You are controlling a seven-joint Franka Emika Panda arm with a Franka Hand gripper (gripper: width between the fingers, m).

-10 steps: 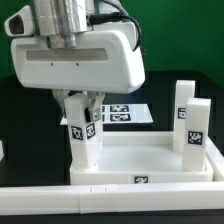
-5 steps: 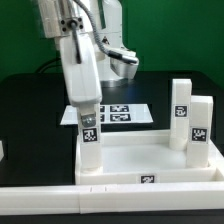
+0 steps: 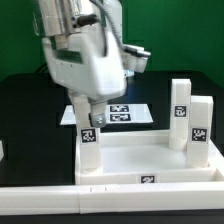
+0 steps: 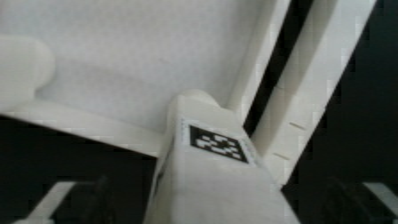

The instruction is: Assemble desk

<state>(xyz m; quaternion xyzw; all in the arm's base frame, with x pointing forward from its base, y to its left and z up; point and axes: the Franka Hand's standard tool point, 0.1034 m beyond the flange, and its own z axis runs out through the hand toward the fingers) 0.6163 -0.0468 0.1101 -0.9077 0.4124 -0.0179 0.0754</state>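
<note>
You get even, bright overhead light; white plastic nearly washes out against the black table (image 3: pixel 25 110). The arm (image 3: pixel 85 50) looks smeared by motion. The wrist view is soft, grainy, and out of focus up close.

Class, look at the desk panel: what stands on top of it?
Four tagged legs stand on the panel: two by the claw, two on the exterior view's right. Corner sockets beneath them are covered.
</note>
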